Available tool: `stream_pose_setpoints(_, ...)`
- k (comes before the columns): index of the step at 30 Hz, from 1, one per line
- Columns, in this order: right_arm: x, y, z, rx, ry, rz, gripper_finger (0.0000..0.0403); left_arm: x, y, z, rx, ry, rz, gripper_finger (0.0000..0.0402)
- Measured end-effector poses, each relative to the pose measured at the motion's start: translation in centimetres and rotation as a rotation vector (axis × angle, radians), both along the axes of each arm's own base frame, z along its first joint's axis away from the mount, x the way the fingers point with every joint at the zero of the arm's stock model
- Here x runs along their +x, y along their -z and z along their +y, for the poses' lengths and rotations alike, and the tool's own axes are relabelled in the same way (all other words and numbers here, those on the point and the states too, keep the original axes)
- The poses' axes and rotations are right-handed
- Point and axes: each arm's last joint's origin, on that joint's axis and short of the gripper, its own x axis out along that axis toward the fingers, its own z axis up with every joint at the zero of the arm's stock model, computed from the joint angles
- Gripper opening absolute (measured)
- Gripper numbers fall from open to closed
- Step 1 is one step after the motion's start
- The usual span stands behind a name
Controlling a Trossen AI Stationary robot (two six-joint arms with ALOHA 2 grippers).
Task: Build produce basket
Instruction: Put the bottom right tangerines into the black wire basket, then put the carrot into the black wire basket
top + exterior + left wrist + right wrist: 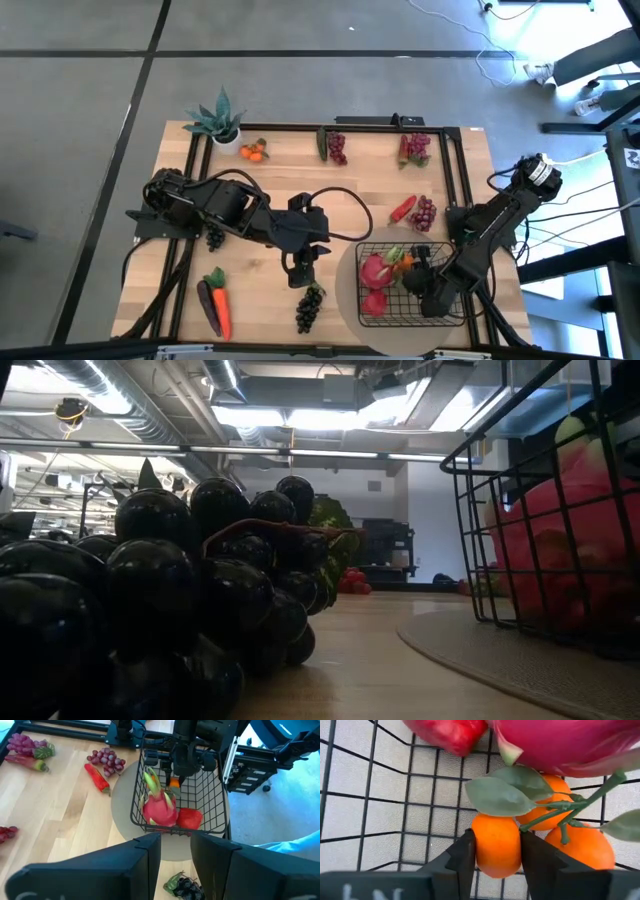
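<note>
The black wire basket (452,300) stands on a round beige mat (350,300) at the table's near right. In it lie a pink dragon fruit (373,268), a red fruit (376,301) and a leafy bunch of orange tangerines (560,840). My right gripper (413,281) reaches down into the basket and is opening around one tangerine (496,847). My left gripper (300,270) hovers over the table's middle, open with nothing between its fingers (176,840). A bunch of dark grapes (310,306) lies on the wood just below it. My right gripper has one tangerine of the bunch between its two fingers, one on each side of the fruit (482,857). The fingers come steeply from above, inside the basket. The other tangerines and their leaves lie just beyond, against the dragon fruit (560,745), low over the mesh floor (380,815).
Outside the basket: a red chili (402,209) beside purple grapes (425,212), grape bunches (337,147) (415,148) and tangerines (254,151) by the far edge, a spiky potted plant (220,122), small dark grapes (214,237), and a carrot with an eggplant (215,302) at the near left.
</note>
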Motion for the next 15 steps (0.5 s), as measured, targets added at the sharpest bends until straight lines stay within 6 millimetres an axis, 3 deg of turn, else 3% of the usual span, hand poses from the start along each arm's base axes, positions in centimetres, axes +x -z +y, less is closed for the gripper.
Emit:
stream_pose_setpoints(9, 0.06, -0.02, 0.05, 0.008, 0.001, -0.004, 0.0151, 0.00, 0.01, 0.00, 0.001, 0.000, 0.001, 0.0094)
stream_pose_setpoints(15, 0.04, -0.01, 0.07, 0.014, 0.000, 0.004, 0.0125, -0.01, 0.01, 0.00, 0.001, 0.000, 0.002, 0.0094)
